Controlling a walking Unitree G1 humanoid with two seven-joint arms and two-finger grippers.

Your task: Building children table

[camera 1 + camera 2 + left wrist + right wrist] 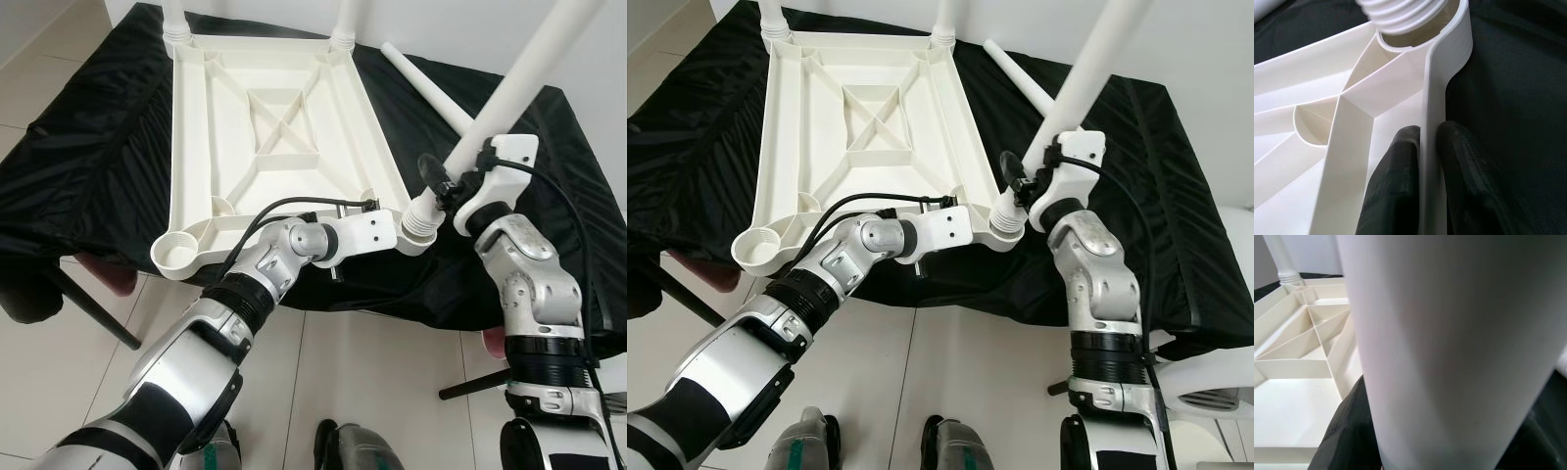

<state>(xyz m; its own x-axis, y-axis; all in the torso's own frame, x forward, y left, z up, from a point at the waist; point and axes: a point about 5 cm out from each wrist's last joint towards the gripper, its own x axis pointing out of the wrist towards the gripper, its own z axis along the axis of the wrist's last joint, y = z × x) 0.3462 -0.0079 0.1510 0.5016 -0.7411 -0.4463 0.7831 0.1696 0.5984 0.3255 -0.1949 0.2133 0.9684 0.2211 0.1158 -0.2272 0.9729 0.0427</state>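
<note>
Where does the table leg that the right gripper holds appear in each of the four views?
Left eye view: table leg slants from the upper right down to the near right corner socket.
Right eye view: same leg, right of centre.
Left wrist view: its threaded end at the top.
Right wrist view: its shaft close up.
Shared landmark: white tabletop.

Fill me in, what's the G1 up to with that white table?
It's fitting legs to an upside-down white tabletop on a black cloth. The left gripper pinches the tabletop's rim beside a corner socket. The right gripper holds a leg tilted, its threaded end at that socket. Two far legs are in; one leg lies loose; one near socket is empty.
</note>
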